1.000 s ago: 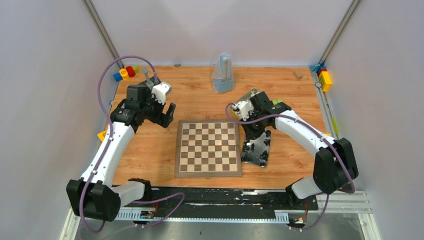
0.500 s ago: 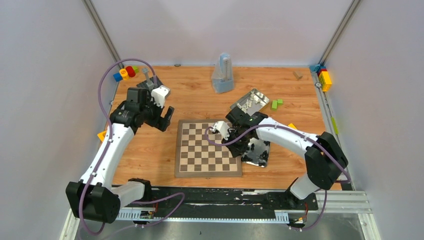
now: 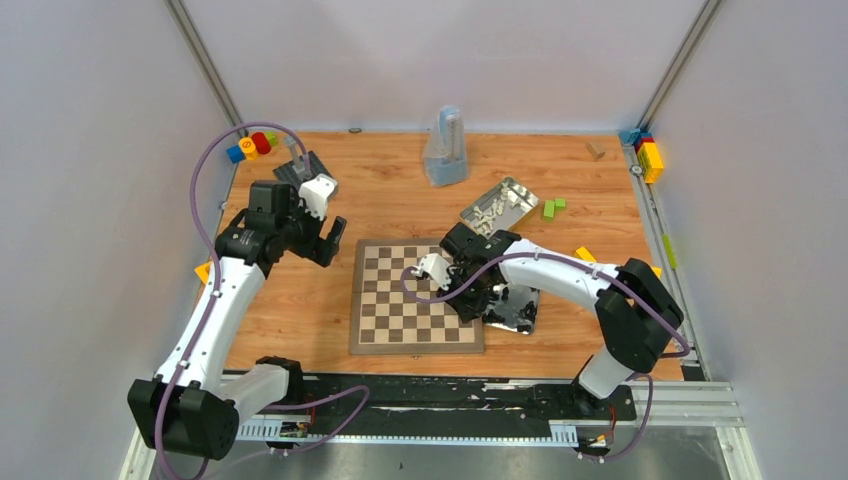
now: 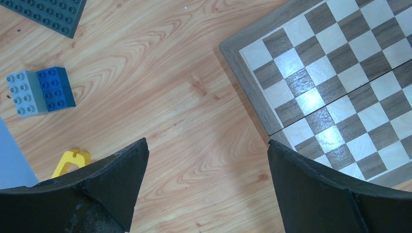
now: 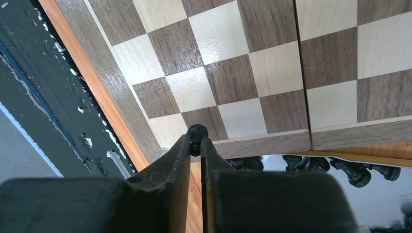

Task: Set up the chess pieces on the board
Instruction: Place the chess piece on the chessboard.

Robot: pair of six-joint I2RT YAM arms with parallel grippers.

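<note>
The checkered board lies in the middle of the table, with no pieces showing on its squares. My right gripper is at the board's right edge, shut on a small black chess piece and holding it over the border near the board's near right corner. Several black pieces lie in a shiny tin just right of the board. White pieces lie in another tin behind it. My left gripper is open and empty over bare wood, left of the board's corner.
A dark grey studded plate and coloured blocks sit at the back left. A blue-grey block pair and a yellow piece lie by my left gripper. A grey upright object stands at the back. Green blocks lie near the white tin.
My right gripper has moved left from above the black-piece tin to the board's right edge. The left arm has shifted slightly and stays open.
</note>
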